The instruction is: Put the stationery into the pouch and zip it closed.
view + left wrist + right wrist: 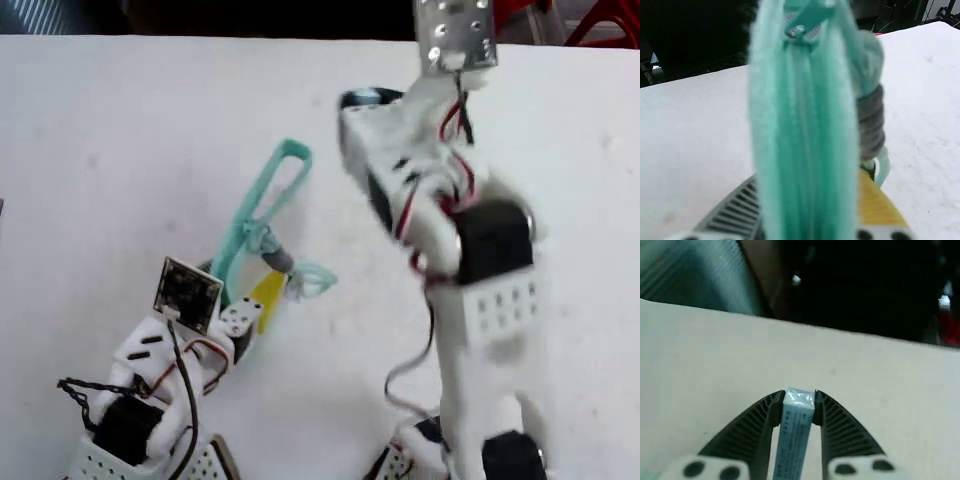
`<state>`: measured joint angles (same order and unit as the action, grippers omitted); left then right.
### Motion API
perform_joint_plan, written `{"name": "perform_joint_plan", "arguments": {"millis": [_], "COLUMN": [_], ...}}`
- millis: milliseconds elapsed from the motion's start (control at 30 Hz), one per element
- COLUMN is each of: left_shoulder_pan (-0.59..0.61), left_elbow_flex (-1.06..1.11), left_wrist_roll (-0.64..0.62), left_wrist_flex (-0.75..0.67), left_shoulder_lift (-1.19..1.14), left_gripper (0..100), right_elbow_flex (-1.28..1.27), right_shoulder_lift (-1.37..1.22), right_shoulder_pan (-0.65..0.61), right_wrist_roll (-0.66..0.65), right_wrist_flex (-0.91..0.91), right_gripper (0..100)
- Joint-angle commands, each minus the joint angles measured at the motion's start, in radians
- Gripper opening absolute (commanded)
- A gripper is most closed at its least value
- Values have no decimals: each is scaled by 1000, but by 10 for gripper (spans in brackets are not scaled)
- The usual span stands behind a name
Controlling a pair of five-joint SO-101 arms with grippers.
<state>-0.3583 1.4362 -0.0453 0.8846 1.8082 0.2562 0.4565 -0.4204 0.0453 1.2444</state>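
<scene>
Pouch [262,215]: teal, on table [120,150], standing on edge, far end gaping in a loop.
Left gripper [266,285]: at pouch's near end, fingers closed on pouch fabric, yellow finger beside grey tassel [871,122].
Right gripper [799,402]: raised above table, beyond and to side of pouch's far end, well apart from it; jaws nearly closed, pinching eraser [796,435], its end poking past the tips.

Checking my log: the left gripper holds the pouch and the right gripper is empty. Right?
No. The right gripper is shut on a small blue block, as the right wrist view shows. The left gripper does hold the pouch.
</scene>
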Motion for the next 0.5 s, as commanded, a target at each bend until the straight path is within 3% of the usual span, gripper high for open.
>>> {"name": "perform_joint_plan", "arguments": {"millis": [0, 100, 467], "left_shoulder_pan": [-7, -7, -5], "left_elbow_flex": [-26, -26, -26], "left_wrist_roll": [-11, -11, -15], "left_wrist_flex": [2, 0, -2], "left_shoulder_lift": [15, 15, 15], "left_gripper": [174, 174, 177], "right_elbow_flex": [15, 15, -261], "right_shoulder_lift": [128, 139, 145], "right_shoulder_pan": [-154, -234, -200], "right_wrist_roll": [-21, -21, -17], "right_wrist_flex": [-90, -97, -292], "right_gripper": [17, 17, 17]}}
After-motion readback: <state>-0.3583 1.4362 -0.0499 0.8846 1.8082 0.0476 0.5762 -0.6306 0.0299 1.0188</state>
